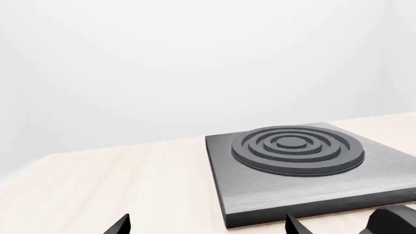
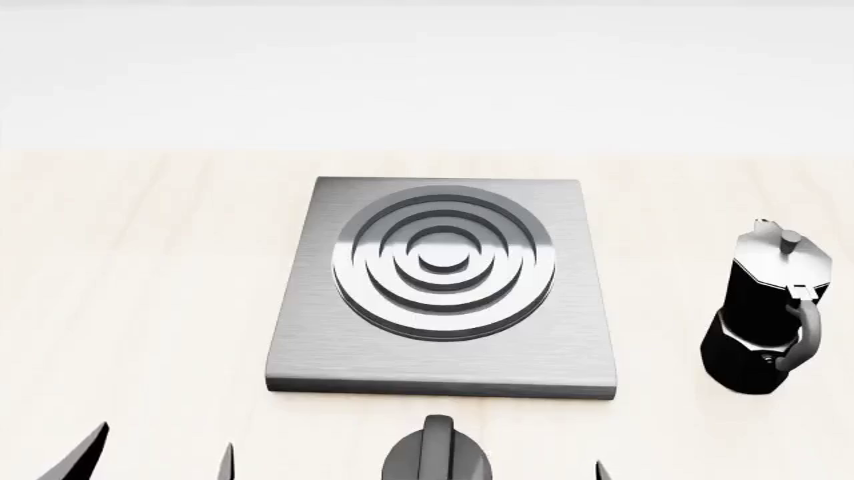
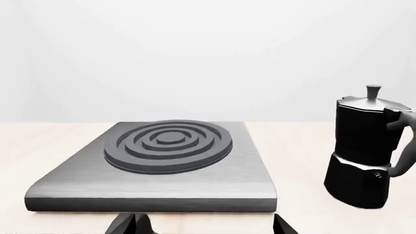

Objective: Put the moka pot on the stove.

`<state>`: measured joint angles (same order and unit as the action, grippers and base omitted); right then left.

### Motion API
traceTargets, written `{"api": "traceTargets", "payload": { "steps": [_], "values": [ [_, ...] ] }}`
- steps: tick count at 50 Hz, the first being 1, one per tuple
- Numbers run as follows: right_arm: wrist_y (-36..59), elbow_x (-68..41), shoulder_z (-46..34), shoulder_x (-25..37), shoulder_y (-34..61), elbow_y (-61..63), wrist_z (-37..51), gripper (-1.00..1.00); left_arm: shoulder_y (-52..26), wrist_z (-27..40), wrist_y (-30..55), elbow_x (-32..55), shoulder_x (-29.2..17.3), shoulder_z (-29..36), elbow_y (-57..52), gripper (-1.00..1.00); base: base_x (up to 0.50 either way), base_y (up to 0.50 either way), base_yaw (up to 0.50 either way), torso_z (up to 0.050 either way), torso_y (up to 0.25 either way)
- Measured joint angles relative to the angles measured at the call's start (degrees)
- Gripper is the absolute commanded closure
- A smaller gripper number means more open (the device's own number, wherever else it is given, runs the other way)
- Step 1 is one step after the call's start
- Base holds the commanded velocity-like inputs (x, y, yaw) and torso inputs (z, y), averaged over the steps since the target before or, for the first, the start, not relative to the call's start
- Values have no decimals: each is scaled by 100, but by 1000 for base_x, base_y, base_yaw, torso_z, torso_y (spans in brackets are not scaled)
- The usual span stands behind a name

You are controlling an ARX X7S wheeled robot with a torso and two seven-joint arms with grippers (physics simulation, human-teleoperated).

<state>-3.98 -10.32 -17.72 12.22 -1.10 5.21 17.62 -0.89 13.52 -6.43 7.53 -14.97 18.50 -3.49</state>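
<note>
Item: moka pot (image 2: 763,312), black, faceted, with pale lid and knob; stands upright on the light wooden table (image 2: 134,280), off to the robot's right of the stove, near it but not touching, handle turned toward the near right side in the head view. Item: stove (image 2: 447,285), flat grey square plate with raised concentric rings at its middle; its top is bare, nothing resting on the rings. Item: round black knob (image 2: 435,455) with a ridge, at the near edge of the stove, partly cut off by the frame; not part of the job. Left gripper (image 1: 208,225): only the dark fingertips show at the edge of its wrist view, set wide apart with nothing between them, so it reads as released and empty; it sits low in front of the stove's left side. Right gripper (image 3: 204,224): likewise only the tips show, spread apart and empty, facing the stove's front edge with the pot off to one side of its view. Status of task: not started as far as the pot is concerned, since it is ungrasped and stands on the table. Remaining, by judgement: reach for the pot with the nearer right arm, grasp it, lift it, carry it over and set it upright on the rings.
</note>
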Motion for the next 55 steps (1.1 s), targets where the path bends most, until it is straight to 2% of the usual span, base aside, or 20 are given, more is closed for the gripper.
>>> {"api": "traceTargets", "payload": {
  "steps": [26,42,55],
  "values": [
    [1279,-750,398,589,1104,275,-301,-100,50,0,-111,84,-67,49,-1,-100,0,0,0,0,0],
    [2527,-532,438,1024,1733,1021,110,-100,34,3,-140,143,-96,65,35,-100,0,0,0,0,0],
    [3059,-450,749,1356,1910,1625,425,-100,-3,8,-142,175,-106,90,86,-100,0,0,0,0,0]
  ]
}}
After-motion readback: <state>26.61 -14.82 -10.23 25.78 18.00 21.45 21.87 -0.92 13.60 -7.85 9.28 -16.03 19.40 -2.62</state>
